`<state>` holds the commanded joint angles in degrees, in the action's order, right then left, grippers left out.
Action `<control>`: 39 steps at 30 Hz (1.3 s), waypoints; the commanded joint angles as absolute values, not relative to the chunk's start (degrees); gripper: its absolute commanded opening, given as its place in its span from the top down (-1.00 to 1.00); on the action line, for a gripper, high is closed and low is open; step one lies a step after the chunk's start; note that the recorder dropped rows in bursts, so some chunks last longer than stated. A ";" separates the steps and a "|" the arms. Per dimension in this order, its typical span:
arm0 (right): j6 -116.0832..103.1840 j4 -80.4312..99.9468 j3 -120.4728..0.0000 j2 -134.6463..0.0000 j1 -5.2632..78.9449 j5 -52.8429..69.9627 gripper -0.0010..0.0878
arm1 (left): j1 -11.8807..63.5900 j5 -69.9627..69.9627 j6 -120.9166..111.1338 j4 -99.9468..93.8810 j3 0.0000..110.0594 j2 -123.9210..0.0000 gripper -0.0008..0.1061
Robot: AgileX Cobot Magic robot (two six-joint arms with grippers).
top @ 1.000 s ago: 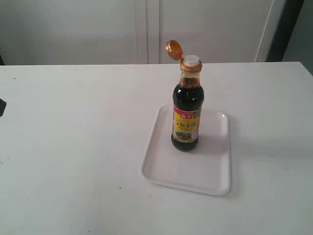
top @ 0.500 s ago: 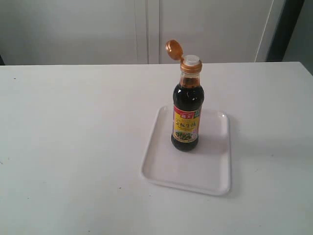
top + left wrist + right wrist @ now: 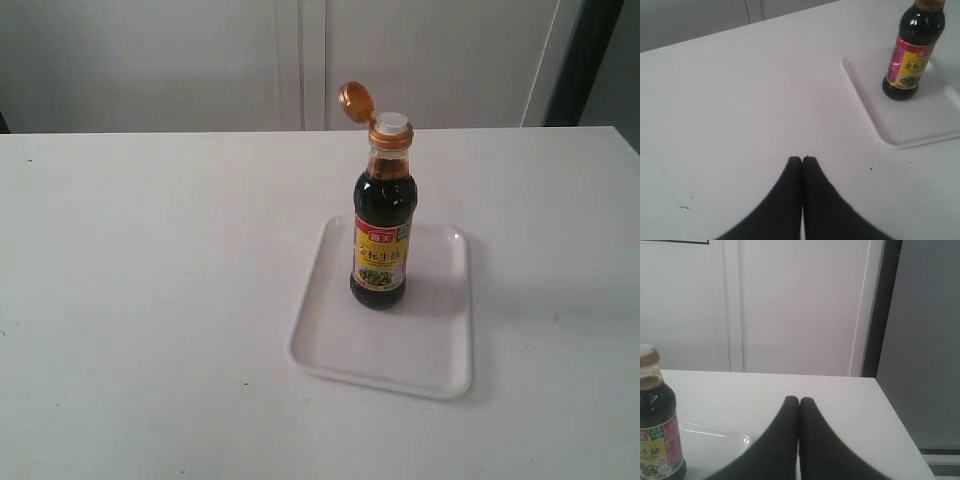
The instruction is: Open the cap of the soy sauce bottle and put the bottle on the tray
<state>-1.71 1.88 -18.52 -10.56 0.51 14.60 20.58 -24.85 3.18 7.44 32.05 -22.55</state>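
Although both arms sit out of the exterior view, each wrist camera shows its gripper closed on nothing: the left gripper (image 3: 802, 159) has its two dark fingers pressed together over bare table (image 3: 740, 100), and the right gripper (image 3: 799, 399) looks the same. Ahead of the left gripper and off to one side, well apart from it, the soy sauce bottle (image 3: 381, 225) stands upright on the tray (image 3: 330, 350), near the tray's middle. Its cap (image 3: 355, 101) is flipped back on its hinge, leaving the white spout bare. By the look of it the task is done, so the main risk is any further arm motion: a sweep past the tall, narrow, open bottle could tip it and spill sauce across the tray and table
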 joint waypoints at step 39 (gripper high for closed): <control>-1.71 1.99 -18.52 -10.56 0.51 14.59 0.98 | 9.74 -22.64 -1.50 3.00 12.99 -2.39 0.99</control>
